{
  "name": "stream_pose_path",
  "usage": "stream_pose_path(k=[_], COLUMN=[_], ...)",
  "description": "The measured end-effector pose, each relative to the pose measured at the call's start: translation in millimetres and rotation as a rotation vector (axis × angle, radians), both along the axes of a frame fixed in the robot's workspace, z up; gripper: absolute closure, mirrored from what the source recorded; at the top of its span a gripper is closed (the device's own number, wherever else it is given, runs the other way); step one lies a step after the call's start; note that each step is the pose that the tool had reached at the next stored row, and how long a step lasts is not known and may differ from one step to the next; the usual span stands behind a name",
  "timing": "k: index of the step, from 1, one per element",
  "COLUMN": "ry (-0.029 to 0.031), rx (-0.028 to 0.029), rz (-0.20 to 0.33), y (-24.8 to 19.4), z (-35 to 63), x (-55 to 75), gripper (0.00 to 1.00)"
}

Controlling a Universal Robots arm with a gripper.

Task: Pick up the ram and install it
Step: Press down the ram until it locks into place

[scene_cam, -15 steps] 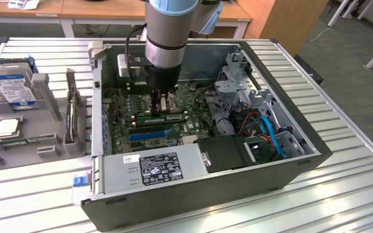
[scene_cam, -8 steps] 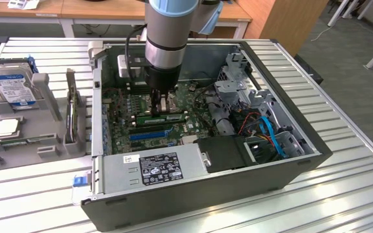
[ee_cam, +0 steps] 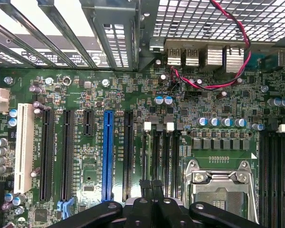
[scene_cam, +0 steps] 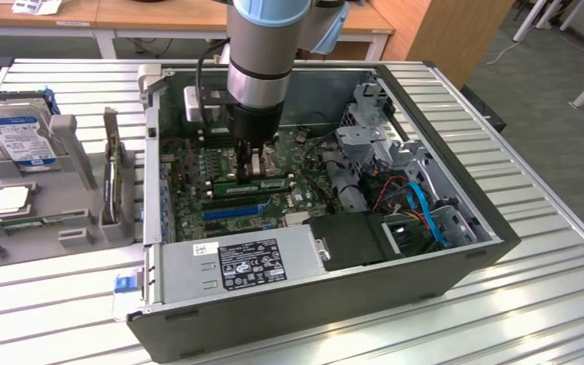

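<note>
Hand [scene_cam: 255, 161] lowered inside the open computer case [scene_cam: 455, 205], fingers pressed together with nothing visibly between them; fingertips [ee_cam: 149, 186] partly cut off in the wrist view, hovering above the motherboard [scene_cam: 233, 163]. Ram [scene_cam: 255, 185] lay lengthwise on the motherboard just below the hand: long, narrow green stick, white label hard to make out, upper edge hidden by the hand. Could not tell whether fully seated in its slot. Outside the case, on the bench [scene_cam: 535, 289], hard drive [scene_cam: 18, 137] stood upright in a grey holder [scene_cam: 69, 220].

Motherboard [scene_cam: 241, 182] partly behind arm [scene_cam: 261, 68]
</note>
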State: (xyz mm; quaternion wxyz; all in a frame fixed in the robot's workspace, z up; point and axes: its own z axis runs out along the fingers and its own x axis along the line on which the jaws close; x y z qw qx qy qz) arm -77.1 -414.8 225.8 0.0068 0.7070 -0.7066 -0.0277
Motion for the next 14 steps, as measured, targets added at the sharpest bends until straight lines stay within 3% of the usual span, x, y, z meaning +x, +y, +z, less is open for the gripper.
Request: stream_pose_path(k=[14], ry=[0.0001], rx=[-0.0003], rz=[0.000], y=[-0.1], z=[-3.0], x=[0.0], gripper=[0.90])
